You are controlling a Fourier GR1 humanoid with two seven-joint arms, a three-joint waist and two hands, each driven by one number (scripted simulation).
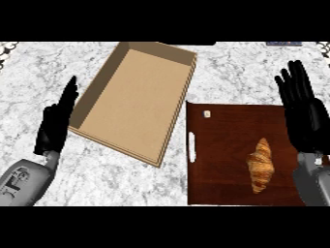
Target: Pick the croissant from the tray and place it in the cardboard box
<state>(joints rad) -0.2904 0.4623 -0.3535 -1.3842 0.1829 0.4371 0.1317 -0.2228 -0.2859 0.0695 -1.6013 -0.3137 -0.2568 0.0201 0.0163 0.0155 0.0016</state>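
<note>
From the head view, looking steeply down on the marble bench [217, 72], the croissant [261, 164] lies lengthways on the dark wooden tray [224, 131], about midway between its left and right sides and nearer the robot's end, with nothing touching it. The right hand [303, 114] sits over the tray's right edge, fingers [293, 82] straight and spread, holding nothing; it is just beside the croissant and a little beyond it. The left hand [53, 127] shows edge-on at the left, fingers straight as well, empty, just beside the near-left wall of the cardboard box [135, 97], which lies open and tilted on the bench, its near corner close to the tray's left edge. To my eye the step in hand is the reach and grasp, and the right hand is the natural one for it. It would do well to draw back and inward until it is above the pastry's thick middle, then close across the narrow width rather than along the length, since the tapered ends would likely slip or crumble. After that, a lift clear of the box wall seems wise.
</note>
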